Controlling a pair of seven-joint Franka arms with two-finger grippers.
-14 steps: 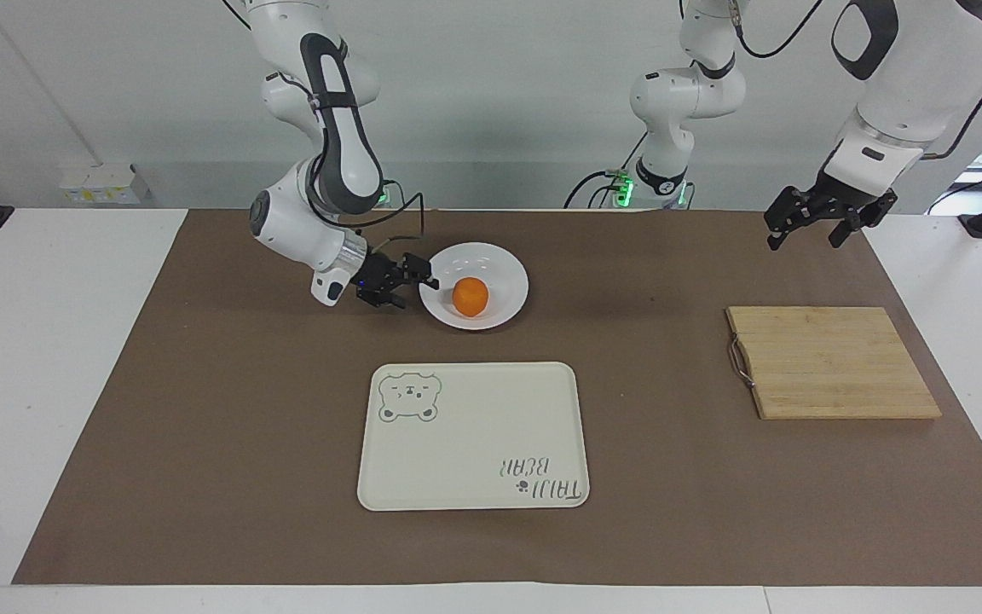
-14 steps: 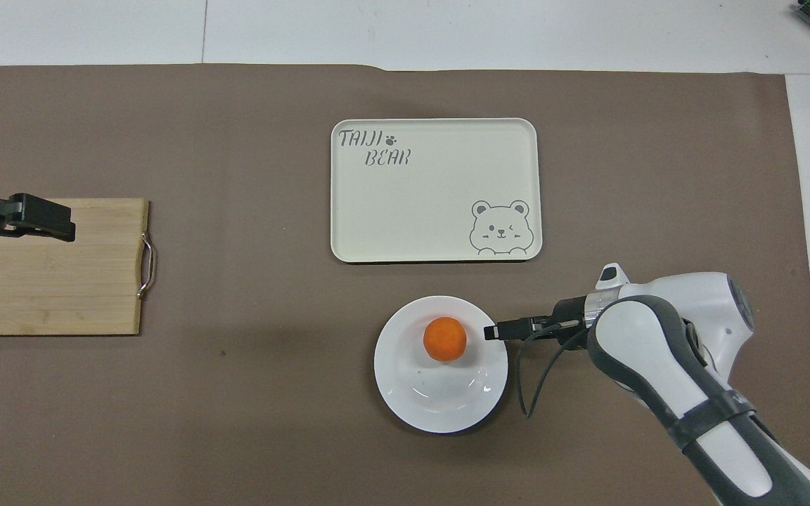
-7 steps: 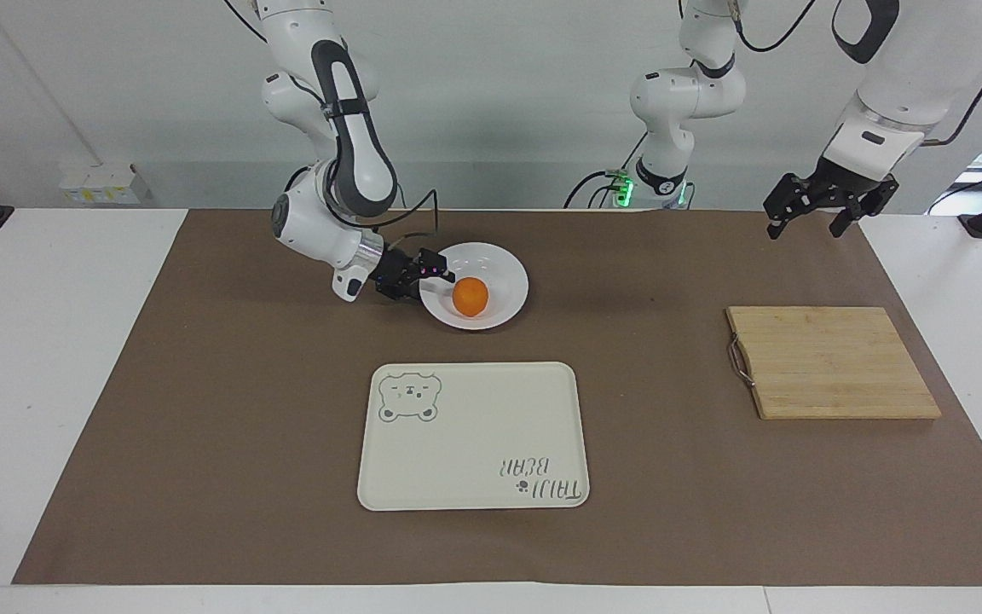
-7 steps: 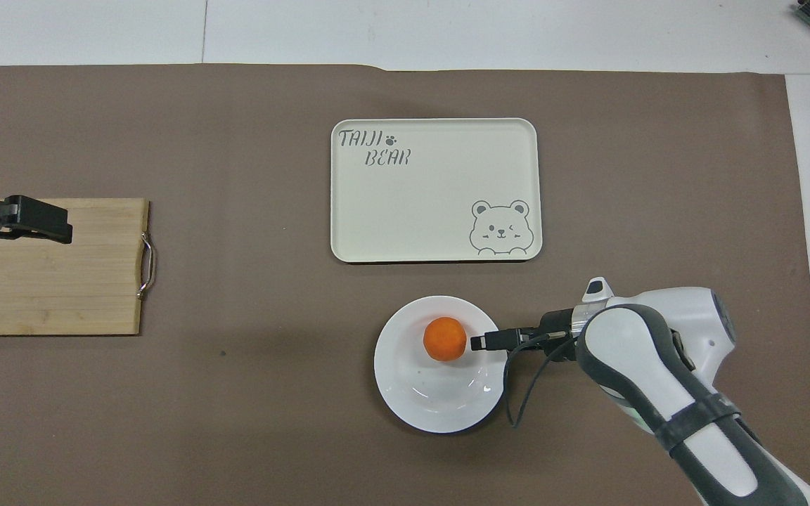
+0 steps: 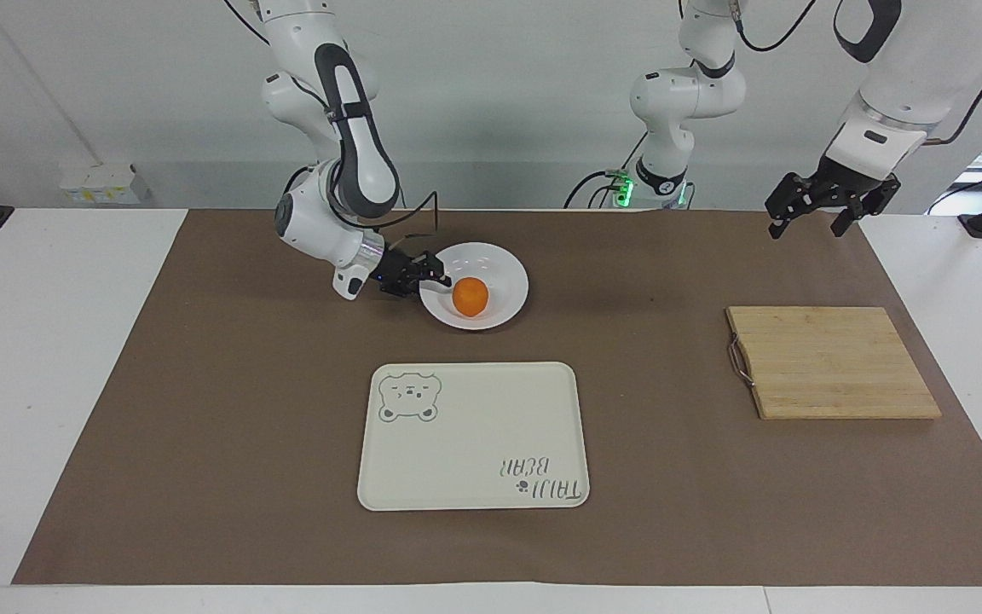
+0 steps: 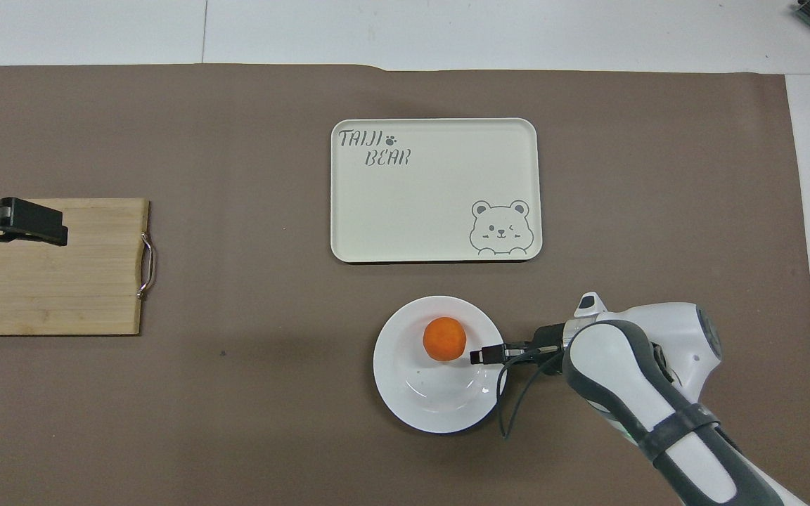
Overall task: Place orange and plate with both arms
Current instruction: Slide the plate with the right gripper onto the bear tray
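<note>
The right gripper point(image 5: 433, 277) is above the plate's point(image 5: 504, 277) rim, on the side toward the right arm's end of the table. In the overhead view its tips point(image 6: 479, 355) reach just over the rim of the plate point(image 6: 405, 393), close to the orange point(image 6: 445, 339). Its fingers may be pinching the rim, but I cannot tell if they are really closed on it.

The white plate lies on the brown mat point(image 5: 201, 426), nearer to the robots than the cream tray. The orange point(image 5: 470, 296) sits inside the plate, a little off the centre.

The cream tray point(image 5: 474, 437) with the bear drawing lies flat on the mat, farther from the robots than the plate and apart from it. In the overhead view the tray point(image 6: 435, 190) shows the words "TAIJI BEAR".

The bamboo cutting board point(image 5: 830, 362) with a metal handle lies toward the left arm's end of the table, well apart from the plate and the tray.

The left gripper point(image 5: 823, 209) waits in the air, with its fingers spread apart and holding nothing. In the overhead view, the left gripper point(image 6: 22, 223) is over the cutting board point(image 6: 60, 295).
</note>
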